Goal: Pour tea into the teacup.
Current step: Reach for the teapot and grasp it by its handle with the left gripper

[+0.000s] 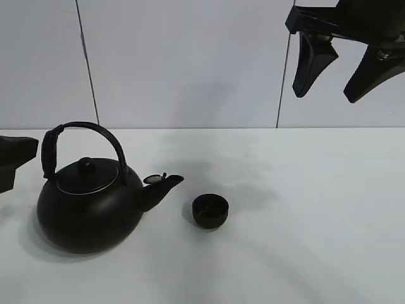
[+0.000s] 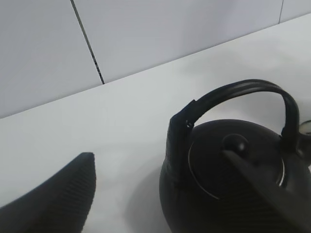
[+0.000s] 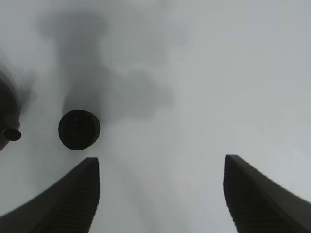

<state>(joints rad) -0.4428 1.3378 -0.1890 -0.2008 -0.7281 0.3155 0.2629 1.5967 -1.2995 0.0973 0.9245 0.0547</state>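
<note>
The small black teacup (image 1: 210,211) stands upright on the white table, just right of the spout of a big round black kettle (image 1: 88,206). No tea shows in any view. My right gripper (image 1: 324,96) hangs open high above the table, up and to the right of the cup. Its wrist view looks down on the teacup (image 3: 79,129) past its empty gripper (image 3: 161,159). My left gripper (image 1: 12,161) is held well above the table at the left edge, beside the kettle and apart from it. In the left wrist view the gripper (image 2: 156,154) is open, with the kettle (image 2: 228,184) and its arched handle beyond.
The white table (image 1: 304,240) meets a pale panelled wall (image 1: 190,63) behind. The kettle's spout tip (image 3: 10,133) shows at the edge of the right wrist view. Soft shadows lie on the table around the cup.
</note>
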